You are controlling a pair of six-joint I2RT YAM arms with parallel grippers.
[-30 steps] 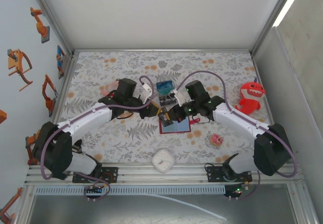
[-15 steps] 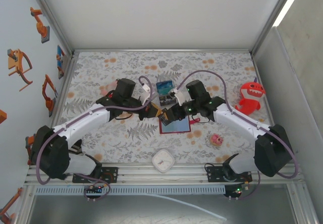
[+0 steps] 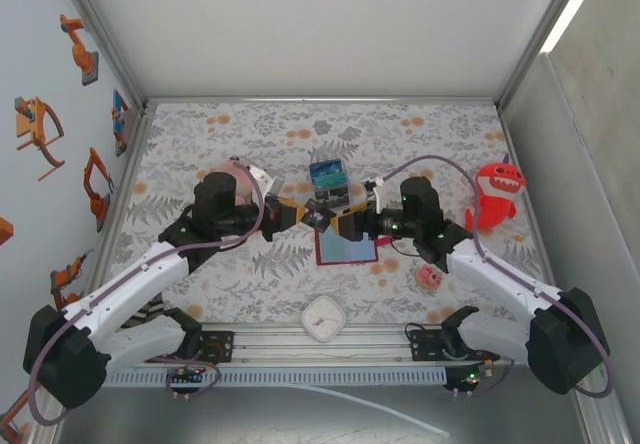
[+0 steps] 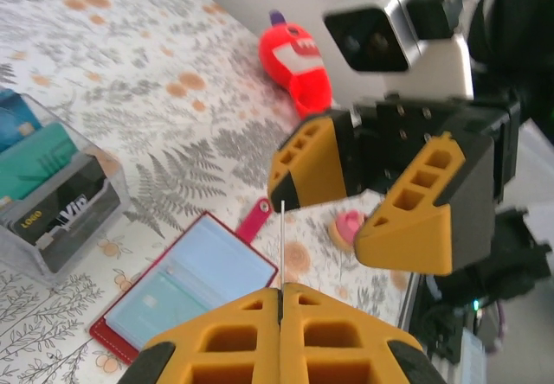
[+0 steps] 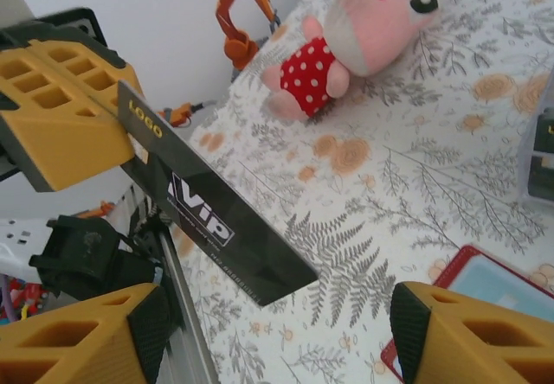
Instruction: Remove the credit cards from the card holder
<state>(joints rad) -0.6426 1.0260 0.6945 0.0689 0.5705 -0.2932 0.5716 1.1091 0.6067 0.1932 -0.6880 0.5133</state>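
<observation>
The dark-red card holder (image 3: 347,249) lies open on the table, its pale blue pockets up and its red tab (image 4: 254,218) sticking out. Above its far-left corner my left gripper (image 3: 303,214) is shut on a black credit card (image 3: 319,216) printed "VIP" and "LOGO". That card shows edge-on in the left wrist view (image 4: 282,246) and flat in the right wrist view (image 5: 216,220). My right gripper (image 3: 345,222) faces it from the right, open, its fingers (image 4: 316,169) clear of the card. The holder's corner (image 5: 472,280) lies under my right fingertips.
A clear box (image 3: 330,181) with more cards stands just behind the holder. A red shark toy (image 3: 492,192) sits at the right, a small pink toy (image 3: 430,277) at the near right, a white square clock (image 3: 324,317) at the front edge, and a pink plush (image 5: 355,38) at the left.
My right gripper has opened and let go of the black card, which my left gripper now holds alone. Both arms have drawn back outward, and the card has come away from the holder.
</observation>
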